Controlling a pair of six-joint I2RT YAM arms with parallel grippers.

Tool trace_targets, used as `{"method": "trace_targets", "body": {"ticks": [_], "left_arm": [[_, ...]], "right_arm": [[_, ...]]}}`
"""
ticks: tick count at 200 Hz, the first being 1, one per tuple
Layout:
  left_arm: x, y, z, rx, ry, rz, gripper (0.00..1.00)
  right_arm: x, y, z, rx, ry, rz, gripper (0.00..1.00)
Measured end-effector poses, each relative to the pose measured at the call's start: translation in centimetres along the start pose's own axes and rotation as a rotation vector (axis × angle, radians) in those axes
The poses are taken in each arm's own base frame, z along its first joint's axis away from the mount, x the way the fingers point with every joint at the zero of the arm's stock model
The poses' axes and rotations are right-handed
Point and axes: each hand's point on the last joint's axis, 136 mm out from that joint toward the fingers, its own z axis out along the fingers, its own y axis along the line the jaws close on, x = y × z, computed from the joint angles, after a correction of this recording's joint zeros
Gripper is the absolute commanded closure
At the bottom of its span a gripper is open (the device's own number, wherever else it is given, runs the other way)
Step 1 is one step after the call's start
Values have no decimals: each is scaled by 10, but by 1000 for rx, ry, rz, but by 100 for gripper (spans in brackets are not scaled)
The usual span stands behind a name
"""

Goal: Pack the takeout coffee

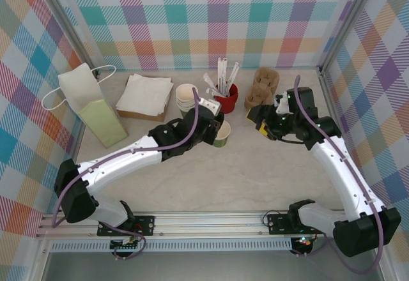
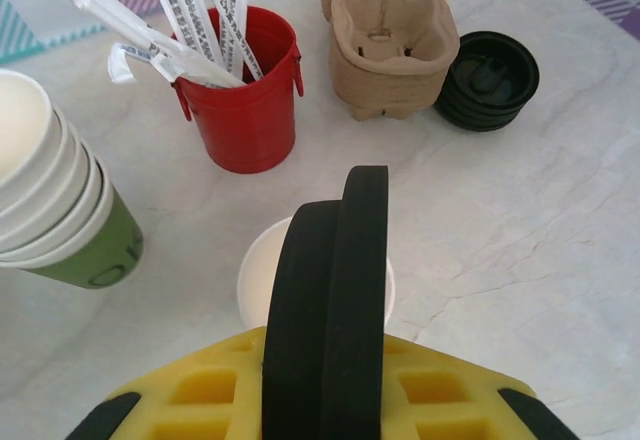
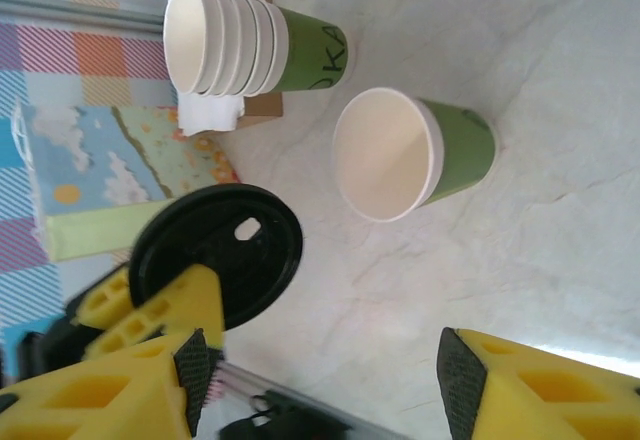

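The takeout coffee cup (image 1: 223, 134) stands upright mid-table, olive-green with a white rim (image 2: 258, 280) and no lid on it; its inside (image 3: 385, 155) looks empty. My left gripper (image 1: 214, 128) hangs just over it, yellow fingers (image 2: 338, 195) closed on a black lid held between them. My right gripper (image 1: 261, 124) is to the right of the cup, its jaws (image 3: 325, 370) wide open and the gap bare. The lid (image 3: 225, 240) in my left gripper has a sip hole. A stack of black lids (image 2: 487, 80) rests on the table.
A red cup of white stirrers (image 1: 225, 96) and a stack of lidless cups (image 1: 186, 96) stand behind the coffee cup. Cardboard carriers (image 1: 262, 86) sit at the back right. Napkins (image 1: 146, 94) and a paper bag (image 1: 89, 99) lie at the back left.
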Motion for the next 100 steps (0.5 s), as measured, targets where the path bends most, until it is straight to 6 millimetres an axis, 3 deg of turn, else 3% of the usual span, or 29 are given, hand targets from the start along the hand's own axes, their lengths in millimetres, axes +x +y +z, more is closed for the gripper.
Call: {"method": "trace_targets", "body": {"ticks": [44,100], "left_arm": [[-1,-20,-6,3,-55,171,91],[-8,-33,-10,8,-98,245,91]], "right_arm": [[-3,21,14,-39,87,174,36],[6,21,41,-17,180,297,38]]}}
